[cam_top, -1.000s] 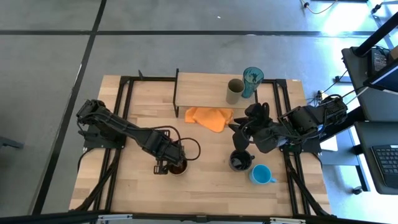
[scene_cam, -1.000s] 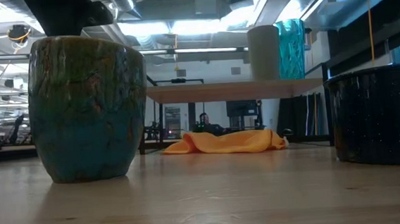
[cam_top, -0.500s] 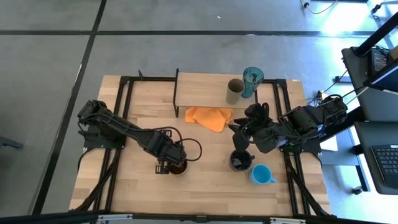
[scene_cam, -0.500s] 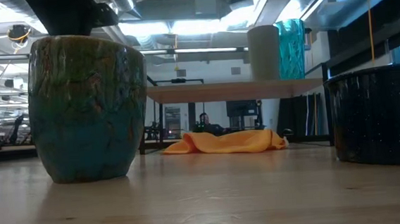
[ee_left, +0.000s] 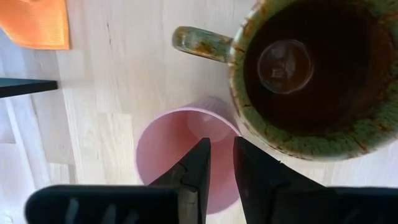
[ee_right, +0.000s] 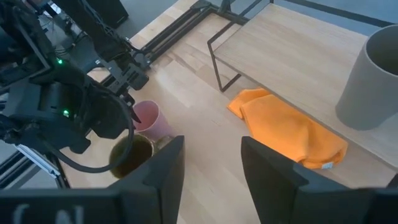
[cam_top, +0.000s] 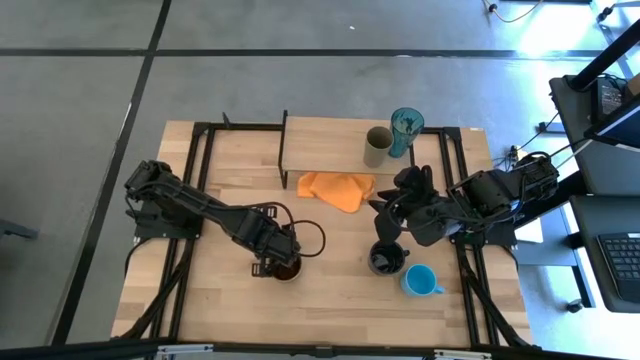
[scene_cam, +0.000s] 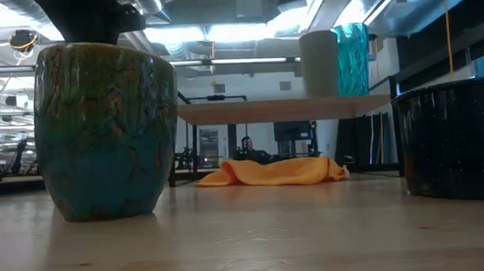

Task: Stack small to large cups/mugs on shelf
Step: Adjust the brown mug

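My left gripper (cam_top: 272, 262) is down at the table's middle, slightly open over the pink cup (ee_left: 174, 155). The cup stands beside the mustard-brown mug (ee_left: 311, 68), which fills the left of the low view (scene_cam: 105, 128). My right gripper (cam_top: 383, 220) is open and empty. It hovers between the orange cloth (cam_top: 338, 188) and the black mug (cam_top: 387, 259). The light blue mug (cam_top: 420, 280) stands near the front right. The olive-grey cup (cam_top: 378, 147) and the teal tumbler (cam_top: 406, 130) stand on the right end of the shelf (cam_top: 320, 140). My left gripper has both fingers above the pink cup's opening. The fingers come from above, pointing down. The cup stands upright against the mustard-brown mug.
The orange cloth lies on the table just in front of the shelf. Black frame rails run along the table's left and right sides. Bare wood lies between the brown mug and the black mug.
My left gripper has shifted a little toward the table's right edge, closer to the mustard-brown mug. The right arm and all the cups have kept still.
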Motion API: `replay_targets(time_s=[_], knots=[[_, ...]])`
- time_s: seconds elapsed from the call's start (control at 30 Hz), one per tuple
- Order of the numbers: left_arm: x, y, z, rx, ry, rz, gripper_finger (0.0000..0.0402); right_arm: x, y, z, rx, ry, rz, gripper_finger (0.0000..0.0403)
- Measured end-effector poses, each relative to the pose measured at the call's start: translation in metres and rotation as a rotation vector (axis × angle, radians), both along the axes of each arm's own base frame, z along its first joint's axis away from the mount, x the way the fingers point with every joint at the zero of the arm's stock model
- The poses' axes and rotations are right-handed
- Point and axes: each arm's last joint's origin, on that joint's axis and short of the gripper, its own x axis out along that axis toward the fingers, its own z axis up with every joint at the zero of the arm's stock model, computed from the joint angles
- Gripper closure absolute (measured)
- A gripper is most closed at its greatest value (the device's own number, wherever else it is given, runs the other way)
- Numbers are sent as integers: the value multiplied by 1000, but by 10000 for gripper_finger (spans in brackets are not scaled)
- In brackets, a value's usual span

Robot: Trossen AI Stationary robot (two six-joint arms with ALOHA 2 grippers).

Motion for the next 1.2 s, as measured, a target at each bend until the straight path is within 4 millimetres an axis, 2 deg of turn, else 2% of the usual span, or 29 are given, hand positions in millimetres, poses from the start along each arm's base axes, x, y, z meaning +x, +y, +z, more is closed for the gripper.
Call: replay_targets(time_s=[0.47, 0.8, 0.97, 1.2], knots=[[3, -4, 1, -54, -37, -42, 339, -3, 5, -1, 9, 8, 16, 244], [2, -8, 2, -54, -38, -67, 339, -8, 16, -1, 25, 18, 74, 244], [-2, -18, 4, -10, -55, -101, 339, -10, 22, -1, 35, 18, 116, 244], [-6, -41, 23, 37, -155, -213, 339, -5, 37, 4, 50, -47, 219, 244]])
